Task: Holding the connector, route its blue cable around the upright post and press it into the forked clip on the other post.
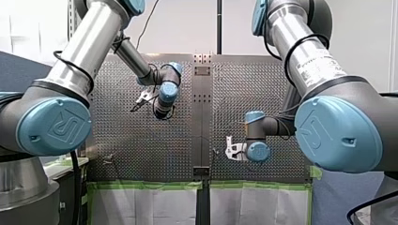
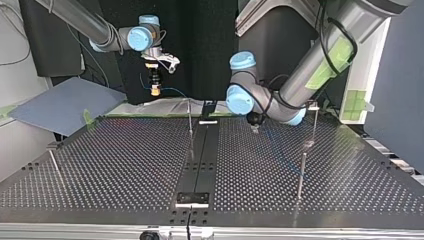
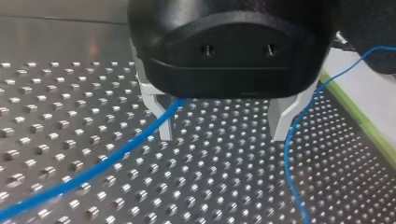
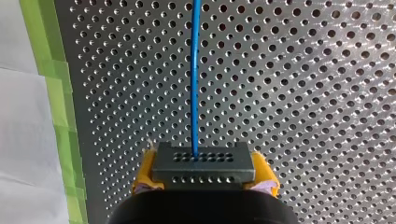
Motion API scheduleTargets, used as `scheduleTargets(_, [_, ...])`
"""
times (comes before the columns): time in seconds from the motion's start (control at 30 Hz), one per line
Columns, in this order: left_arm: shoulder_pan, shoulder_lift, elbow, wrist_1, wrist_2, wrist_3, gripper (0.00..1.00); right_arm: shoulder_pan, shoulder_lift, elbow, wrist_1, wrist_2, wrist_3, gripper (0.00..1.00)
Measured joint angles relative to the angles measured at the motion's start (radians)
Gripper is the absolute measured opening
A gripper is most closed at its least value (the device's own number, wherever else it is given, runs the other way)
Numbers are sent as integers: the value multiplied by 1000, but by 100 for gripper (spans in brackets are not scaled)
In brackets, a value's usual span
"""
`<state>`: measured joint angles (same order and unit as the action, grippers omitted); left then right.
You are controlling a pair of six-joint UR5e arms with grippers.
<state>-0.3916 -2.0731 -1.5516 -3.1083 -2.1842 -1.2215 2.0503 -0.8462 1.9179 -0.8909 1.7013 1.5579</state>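
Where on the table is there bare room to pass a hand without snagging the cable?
Top view: the perforated table is bare between the black centre strip and the thin post at its left. Crowded at right: my left gripper, the blue cable and two posts.

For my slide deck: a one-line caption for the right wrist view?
My right gripper holds the connector, its blue cable running straight ahead over the perforated table.
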Motion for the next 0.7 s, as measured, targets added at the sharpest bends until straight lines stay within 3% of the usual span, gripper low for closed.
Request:
scheduleTargets(0.27, [-29,-48,-2,29,10,-16,100,0,0,0,2,-1,1,0])
scheduleTargets(0.7, [-68,-52,-7,50,52,-74,100,0,0,0,0,-2,2,0])
